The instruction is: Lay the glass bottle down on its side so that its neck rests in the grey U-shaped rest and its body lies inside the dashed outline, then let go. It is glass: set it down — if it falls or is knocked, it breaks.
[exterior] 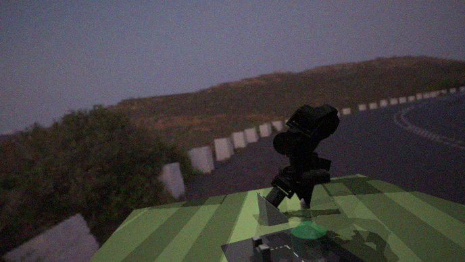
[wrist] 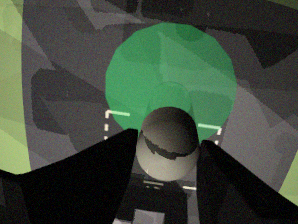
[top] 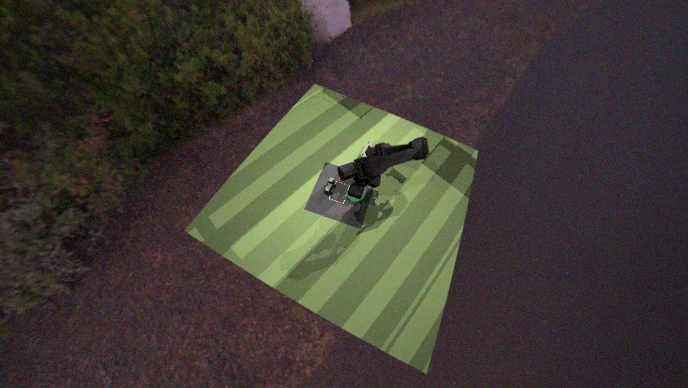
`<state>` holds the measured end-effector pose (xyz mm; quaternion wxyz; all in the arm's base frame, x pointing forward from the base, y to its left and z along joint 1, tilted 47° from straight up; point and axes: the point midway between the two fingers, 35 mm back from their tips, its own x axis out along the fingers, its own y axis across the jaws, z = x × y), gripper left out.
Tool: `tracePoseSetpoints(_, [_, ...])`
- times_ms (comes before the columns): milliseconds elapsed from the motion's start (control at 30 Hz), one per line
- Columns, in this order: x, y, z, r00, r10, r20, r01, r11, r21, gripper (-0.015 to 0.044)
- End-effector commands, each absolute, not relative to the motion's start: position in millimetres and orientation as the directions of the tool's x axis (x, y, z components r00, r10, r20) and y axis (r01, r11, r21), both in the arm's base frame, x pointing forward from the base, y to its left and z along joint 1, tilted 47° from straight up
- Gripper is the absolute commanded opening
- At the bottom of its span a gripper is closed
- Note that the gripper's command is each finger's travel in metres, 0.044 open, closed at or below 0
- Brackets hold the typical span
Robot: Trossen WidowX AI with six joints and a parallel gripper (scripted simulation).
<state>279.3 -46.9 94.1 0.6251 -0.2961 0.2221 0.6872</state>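
While its neck is clasped, the bottle [top: 355,198] [exterior: 308,233] [wrist: 170,60] stands upright

Fingers closed on the grey-topped neck, the gripper [top: 356,191] [exterior: 305,204] [wrist: 168,144] reaches down from above. The green body stands on the dark mat [top: 318,204] [exterior: 234,251] [wrist: 40,50], beside the dashed outline [top: 337,201] [exterior: 290,248] [wrist: 106,125]. Beyond that outline is the grey rest [top: 329,187] [exterior: 263,251], apart from the bottle. Under the mat spreads the green-striped counter [top: 300,285] [exterior: 203,216].

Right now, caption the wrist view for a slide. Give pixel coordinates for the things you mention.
Black end effector [wrist: 168,144] shut on the grey cap of an upright green glass bottle [wrist: 170,55], dashed outline [wrist: 106,126] beyond.
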Motion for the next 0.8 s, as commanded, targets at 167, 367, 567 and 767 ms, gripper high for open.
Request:
tracePoseSetpoints(167, [280.2,-52.6,91.0,-0.043,0.728,-0.685,-0.991,-0.12,-0.065,0.0101])
tracePoseSetpoints(367, [281.1,-57.3,88.2,-0.043,0.731,-0.68,-0.991,-0.119,-0.065,0.0101])
tracePoseSetpoints(567, [281.5,-59.5,86.7,-0.045,0.738,-0.673,-0.991,-0.119,-0.065,0.0101])
tracePoseSetpoints(767, [281.9,-61.7,85.2,-0.046,0.745,-0.665,-0.991,-0.119,-0.064,0.0101])
